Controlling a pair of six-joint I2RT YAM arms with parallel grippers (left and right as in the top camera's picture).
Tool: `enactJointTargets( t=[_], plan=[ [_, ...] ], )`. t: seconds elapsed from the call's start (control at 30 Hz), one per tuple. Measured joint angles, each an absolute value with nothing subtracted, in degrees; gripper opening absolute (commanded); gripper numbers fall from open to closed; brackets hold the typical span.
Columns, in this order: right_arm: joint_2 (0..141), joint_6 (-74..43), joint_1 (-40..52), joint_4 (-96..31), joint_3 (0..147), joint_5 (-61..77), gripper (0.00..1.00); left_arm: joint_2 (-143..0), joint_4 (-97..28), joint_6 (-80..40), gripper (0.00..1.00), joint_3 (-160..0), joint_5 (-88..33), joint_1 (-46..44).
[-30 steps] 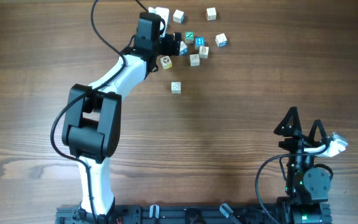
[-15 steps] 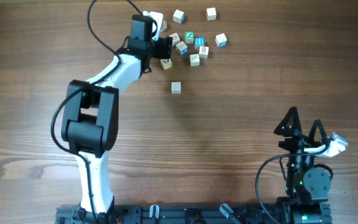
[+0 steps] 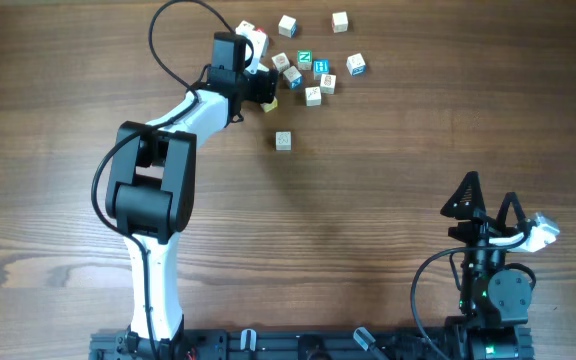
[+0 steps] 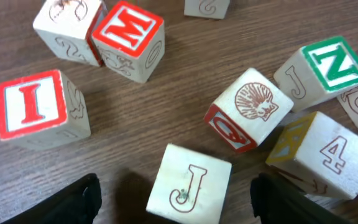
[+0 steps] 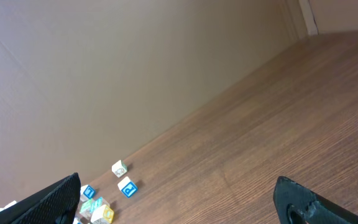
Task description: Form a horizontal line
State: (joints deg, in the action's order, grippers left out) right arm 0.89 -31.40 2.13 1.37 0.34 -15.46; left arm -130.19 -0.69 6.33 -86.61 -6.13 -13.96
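Observation:
No touching row of three cubes shows; the wooden letter cubes lie scattered. My left gripper is open and low over the cluster at the table's far side. In the left wrist view a pale J cube lies between the fingers, touching neither. Around it are a red I cube, a red M cube touching another pale cube, a shell cube, a green N cube and a 4 cube. My right gripper is open and empty at the near right.
One cube lies alone nearer the table's middle. More cubes sit at the far edge and to the right. The right wrist view shows blue-lettered cubes far off across bare wood.
My left gripper has shifted slightly back toward the near side and now covers the yellow-marked cube it stood beside. The cubes and the right arm have not moved.

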Motion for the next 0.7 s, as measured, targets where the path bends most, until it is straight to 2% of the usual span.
enactJointTargets(
  t=[0.13,0.27,0.37,0.43,0.57,0.7],
  plan=[
    [0.89,-31.38,2.13,1.37,0.34,-15.46,1.0,-130.19,0.89,7.29,0.74,-86.61,-6.13,-13.96],
    [0.89,-31.4,2.13,1.37,0.34,-15.46,1.0,-130.19,1.74,7.92,0.59,-86.61,-6.13,-13.96],
    [0.89,-31.38,2.13,1.37,0.34,-15.46,1.0,-130.19,1.74,8.08,0.52,-86.61,-6.11,-13.96],
    [0.89,-31.38,2.13,1.37,0.34,-15.46,1.0,-130.19,1.74,8.29,0.52,-86.61,-6.13,-13.96],
    [0.89,-31.38,2.13,1.37,0.34,-15.46,1.0,-130.19,1.74,8.27,0.64,-86.61,-6.13,-13.96],
    [0.89,-31.4,2.13,1.37,0.34,-15.46,1.0,-130.19,1.74,8.4,0.67,-86.61,-6.13,-13.96]
  ],
)
